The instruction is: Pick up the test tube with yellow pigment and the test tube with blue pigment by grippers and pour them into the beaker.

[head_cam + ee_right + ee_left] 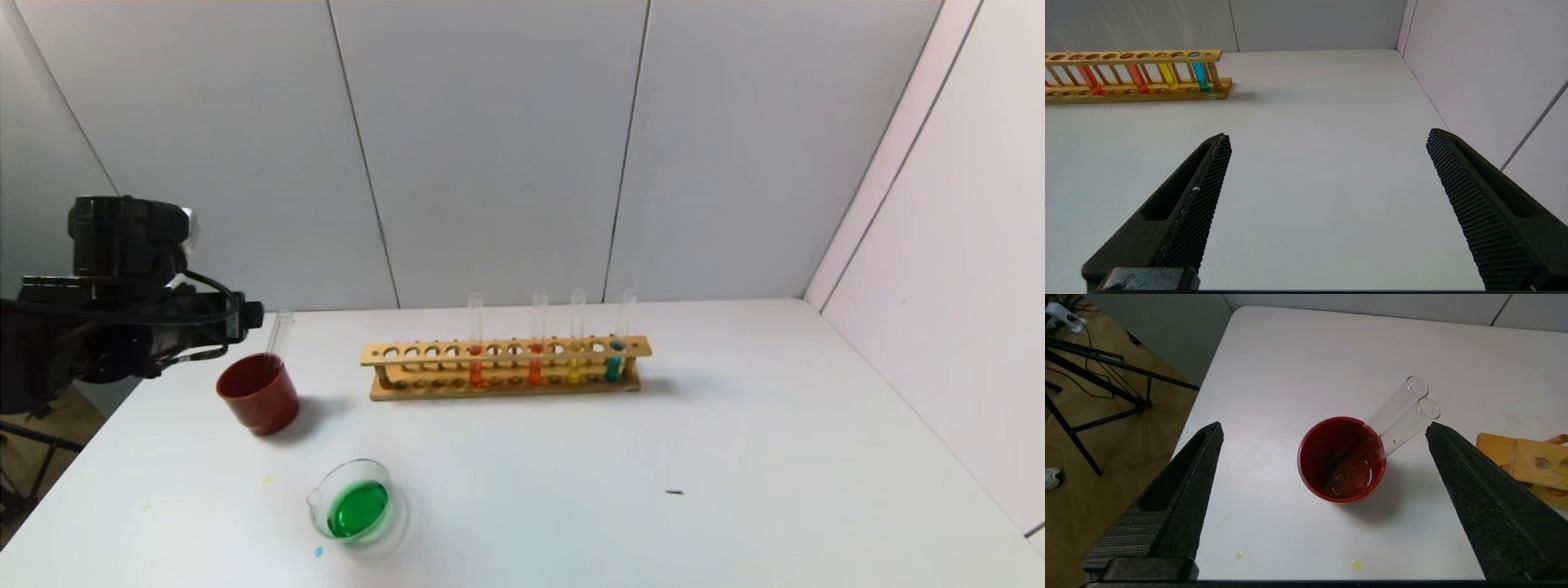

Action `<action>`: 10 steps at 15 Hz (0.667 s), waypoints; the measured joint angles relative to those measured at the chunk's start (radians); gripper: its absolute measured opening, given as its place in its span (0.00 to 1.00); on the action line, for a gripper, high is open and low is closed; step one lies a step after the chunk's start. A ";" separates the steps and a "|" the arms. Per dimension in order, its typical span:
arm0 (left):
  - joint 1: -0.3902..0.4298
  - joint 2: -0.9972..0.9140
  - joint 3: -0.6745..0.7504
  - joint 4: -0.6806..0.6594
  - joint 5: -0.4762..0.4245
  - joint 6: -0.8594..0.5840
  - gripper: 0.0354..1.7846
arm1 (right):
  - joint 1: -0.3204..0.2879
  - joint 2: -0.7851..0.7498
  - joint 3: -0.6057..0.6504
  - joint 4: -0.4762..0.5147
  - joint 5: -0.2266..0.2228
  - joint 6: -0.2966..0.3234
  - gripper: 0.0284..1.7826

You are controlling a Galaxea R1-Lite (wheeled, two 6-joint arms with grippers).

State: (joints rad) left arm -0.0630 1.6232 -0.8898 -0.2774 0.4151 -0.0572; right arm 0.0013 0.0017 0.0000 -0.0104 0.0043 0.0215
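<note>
At the far left of the surface (735, 457) the left pincer (1323, 433) hovers open above the red cup (1341, 459) holding two empty tubes (1400, 416), the beaker (355, 502) near it already green, while the test tube with yellow pigment (575, 363) and the test tube with blue pigment (614, 359) stand racked, and drawing the left arm back from the cup seems next, the right pincer (1327, 141) idle and open.

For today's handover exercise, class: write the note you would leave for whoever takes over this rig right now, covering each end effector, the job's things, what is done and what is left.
Left end effector: open, empty, above the red cup.
Right end effector: open, empty, over bare table, away from the rack.
Red cup: two empty tubes lean in it.
Beaker: near front of the table, holds green liquid.
Rack: two orange-red tubes, the test tube with yellow pigment and the test tube with blue pigment stand in it, all with liquid.
Done: judging by the green, a yellow and blue pour seems made.
Left: the racked yellow and blue tubes are untouched.
</note>
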 joint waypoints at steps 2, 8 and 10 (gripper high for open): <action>-0.001 -0.066 0.001 0.021 0.000 0.017 0.98 | 0.000 0.000 0.000 0.000 0.000 0.000 0.98; -0.001 -0.283 -0.005 0.103 -0.002 0.085 0.98 | 0.000 0.000 0.000 0.000 0.000 0.000 0.98; 0.000 -0.381 -0.005 0.170 -0.003 0.088 0.98 | 0.000 0.000 0.000 0.000 0.000 0.000 0.98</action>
State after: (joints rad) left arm -0.0626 1.2417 -0.8947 -0.1077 0.4126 0.0306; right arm 0.0017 0.0017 0.0000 -0.0104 0.0043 0.0211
